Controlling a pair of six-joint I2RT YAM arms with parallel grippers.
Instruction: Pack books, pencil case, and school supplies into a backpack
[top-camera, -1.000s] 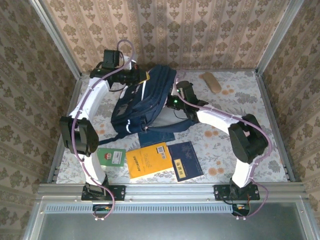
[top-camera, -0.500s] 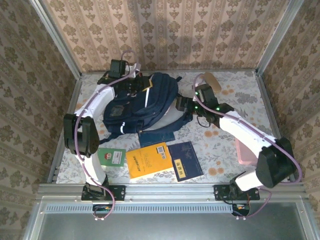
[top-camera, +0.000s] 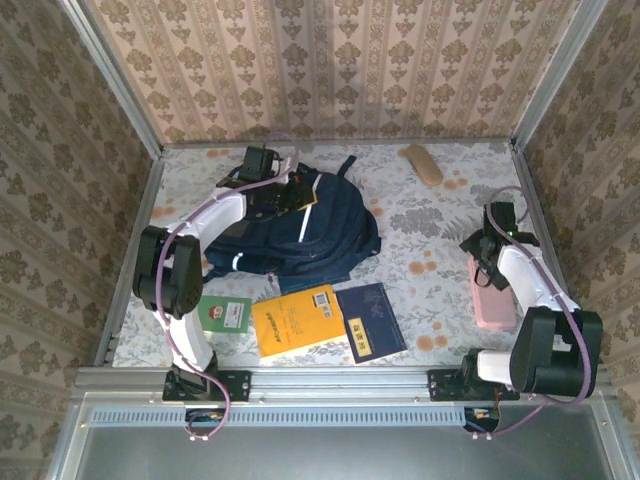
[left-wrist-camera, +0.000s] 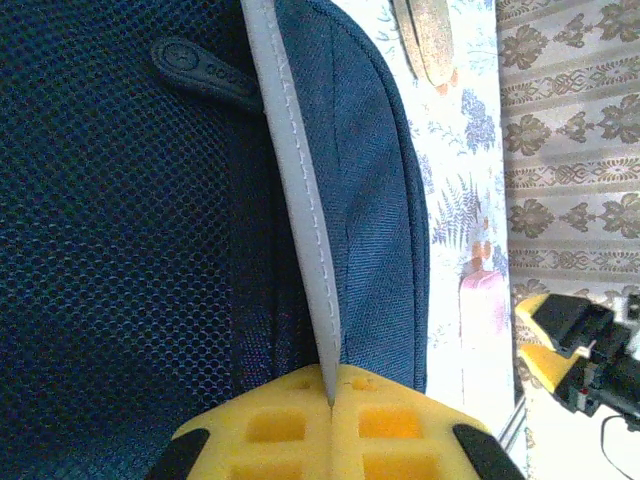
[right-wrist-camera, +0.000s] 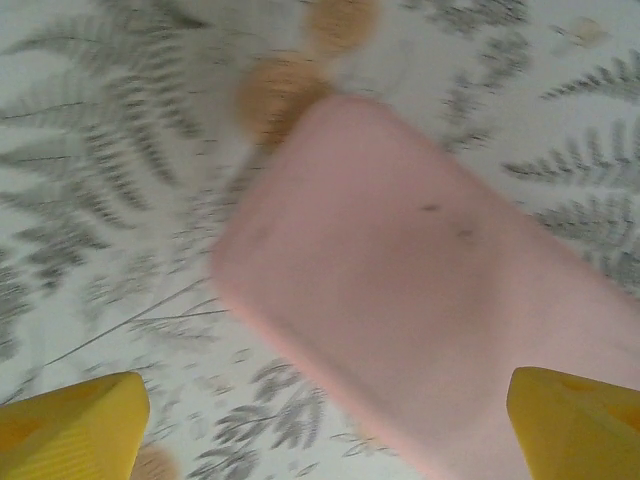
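The dark navy backpack (top-camera: 305, 235) lies at the table's middle left. My left gripper (top-camera: 290, 196) is shut on its white-grey edge strip (left-wrist-camera: 300, 200), the yellow fingers (left-wrist-camera: 270, 425) pressed together around it. At the right edge, my right gripper (top-camera: 487, 258) hangs open just over a pale pink thing (top-camera: 492, 298); up close that pink thing (right-wrist-camera: 420, 290) lies between and beyond the wide-apart fingertips (right-wrist-camera: 70, 425). An orange-yellow book (top-camera: 298, 320), a navy book (top-camera: 370, 320) and a small green-and-white book (top-camera: 222, 313) lie in front of the backpack. The pencil case is the pale pink thing.
A tan oblong thing (top-camera: 422, 163) lies at the back right near the wall. Papered walls and a metal frame (top-camera: 340, 378) close in the table. Bare flowered cloth (top-camera: 430, 230) lies between the backpack and the right arm.
My right arm has swung from the backpack to the table's right edge, over the pink thing, jaws wider. The left gripper kept its hold and shifted right; the backpack has settled lower and flatter.
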